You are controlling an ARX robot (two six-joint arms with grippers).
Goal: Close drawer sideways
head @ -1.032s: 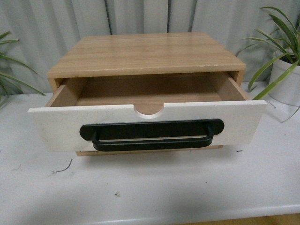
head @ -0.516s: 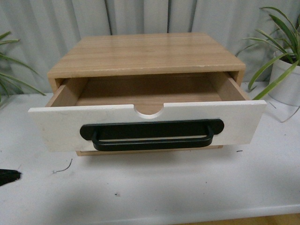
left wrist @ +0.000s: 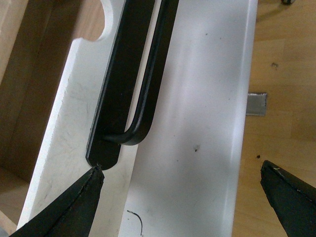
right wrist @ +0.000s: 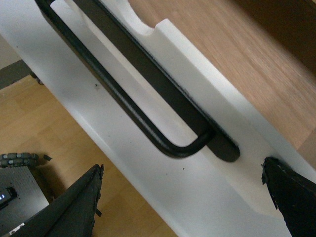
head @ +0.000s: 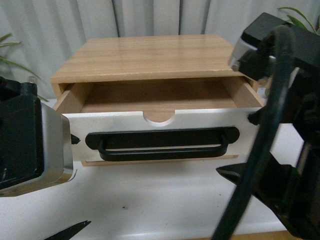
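Both arms now crowding in beside drawer [head: 200, 120]. Your left pincer [left wrist: 180, 170] and right pincer [right wrist: 181, 170] are gaping wide, gripping nothing. Drawer is sitting pulled out on table [head: 165, 200]; closing is remaining undone.

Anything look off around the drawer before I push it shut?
Nothing serious. The drawer stands open, looks intact, and its black handle sits straight. Only small litter: a thin dark curled strand and a dark speck on the white table before it.
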